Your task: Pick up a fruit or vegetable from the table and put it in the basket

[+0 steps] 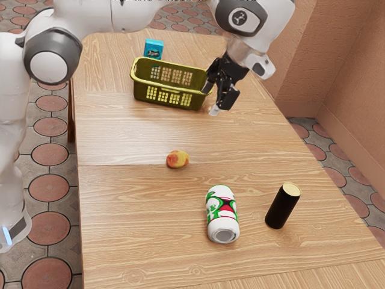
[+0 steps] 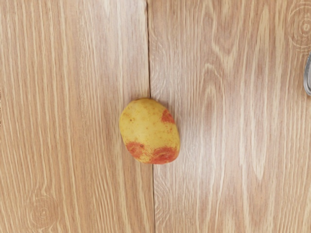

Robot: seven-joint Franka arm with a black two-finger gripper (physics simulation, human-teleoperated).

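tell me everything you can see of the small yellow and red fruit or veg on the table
The small yellow and red fruit or vegetable is a rounded, slightly lopsided oval. Its yellow skin looks matt, with fine dark specks and blotchy orange-red patches. It appears whole, without a visible stem or leaf. It lies on the pale wooden table, across a thin dark seam, outside the olive-yellow openwork basket. Only the tabletop touches it.

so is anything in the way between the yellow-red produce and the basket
Nothing visible: only bare table lies between the produce and the basket. The can and black cylinder are on the produce's other side.
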